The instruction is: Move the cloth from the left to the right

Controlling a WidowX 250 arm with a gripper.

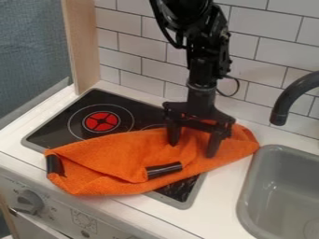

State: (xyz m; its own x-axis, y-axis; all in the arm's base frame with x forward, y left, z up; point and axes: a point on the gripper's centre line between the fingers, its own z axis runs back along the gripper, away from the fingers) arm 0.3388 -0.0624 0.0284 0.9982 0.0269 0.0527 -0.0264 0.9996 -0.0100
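Grasp step, seemingly. Gripper (192,148) jaws well apart, apparently nothing pinched. Cloth (115,156) beneath and between them, most stretching left over stove (93,99). Next: close on fold, lift, carry right towards sink (277,161).

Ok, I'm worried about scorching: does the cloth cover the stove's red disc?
No, the red disc shows whole, with the cloth beside it.
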